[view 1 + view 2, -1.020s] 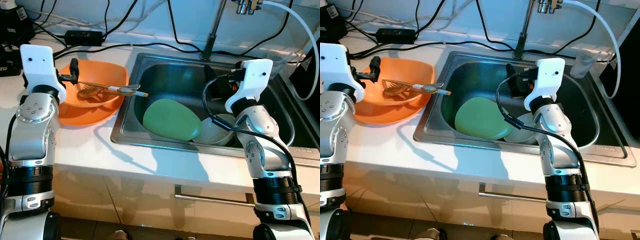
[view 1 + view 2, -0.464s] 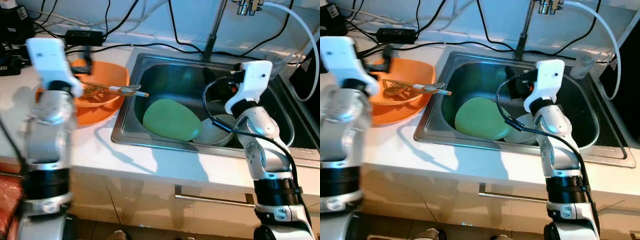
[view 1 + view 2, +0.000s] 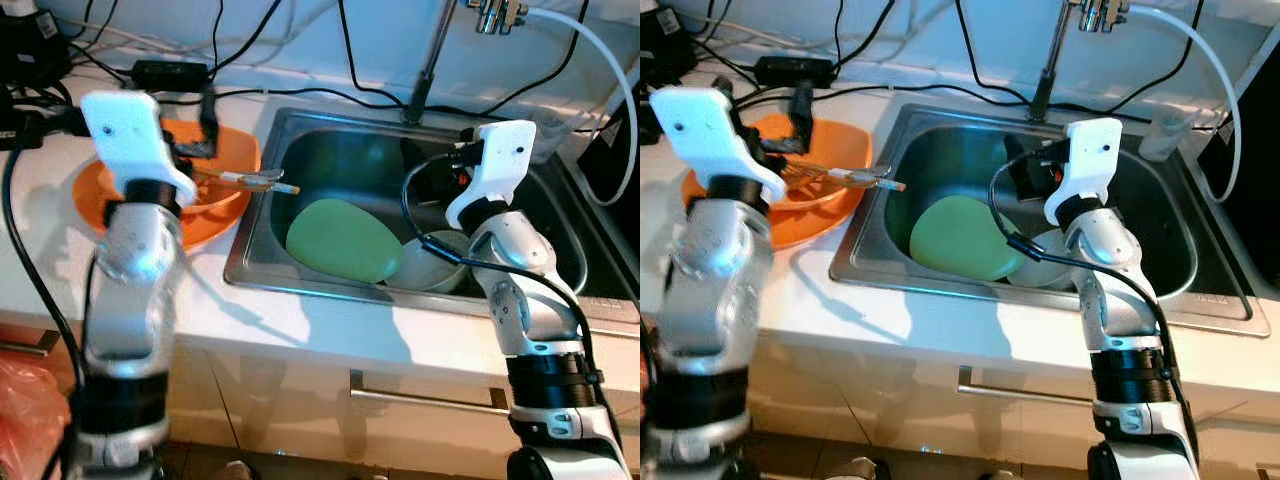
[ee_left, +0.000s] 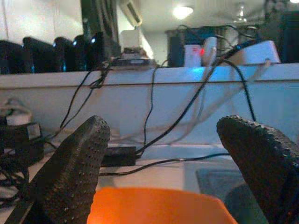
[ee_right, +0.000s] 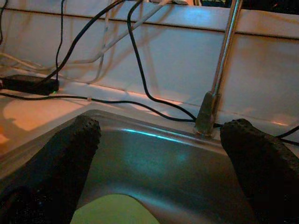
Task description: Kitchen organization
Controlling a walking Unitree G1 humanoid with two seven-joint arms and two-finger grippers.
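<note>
Over the orange bowl (image 3: 225, 200), left gripper (image 4: 170, 168) fingers spread.

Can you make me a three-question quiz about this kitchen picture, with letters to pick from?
1. Where is the green plate?
A. on the floor
B. in the sink
C. on a shelf

2. What colour is the bowl on the counter?
A. orange
B. blue
C. white

3. How are the fingers of the left gripper?
A. squeezed on a cup
B. spread apart, empty
C. holding a sponge

Answers: 1 B, the plate leans inside the steel basin. 2 A, it is bright orange. 3 B, the left wrist view shows a wide gap with nothing between.
</note>
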